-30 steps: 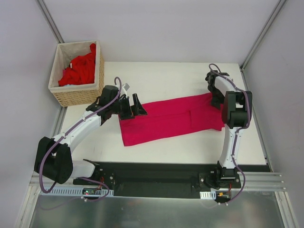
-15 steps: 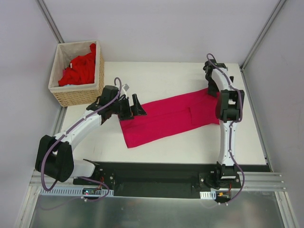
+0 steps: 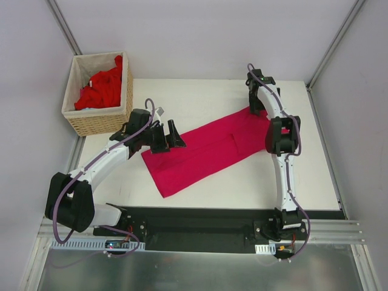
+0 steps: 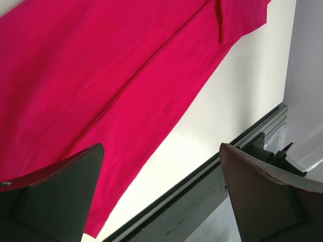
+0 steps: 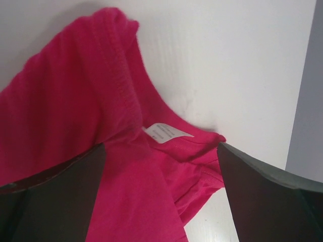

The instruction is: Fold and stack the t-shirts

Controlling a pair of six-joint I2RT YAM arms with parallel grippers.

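Magenta t-shirt (image 3: pixel 206 151), folded into a long strip, lies right of the wicker basket (image 3: pixel 100 124). Long axis diagonal, collar end (white neck label (image 5: pixel 166 132)) farthest from basket. Left gripper (image 4: pixel 161 148) spread wide over the nearer end. Right gripper (image 5: pixel 161 146) spread, straddling collar.

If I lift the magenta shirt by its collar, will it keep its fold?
Probably not: the magenta shirt looks floppy, its collar bunched, so it would likely droop. Thin and flat, it seems light and may slide on the smooth table.

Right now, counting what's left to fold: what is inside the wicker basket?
Crumpled bright red shirts, one edge up on the basket rim. Their number and anything underneath is covered.
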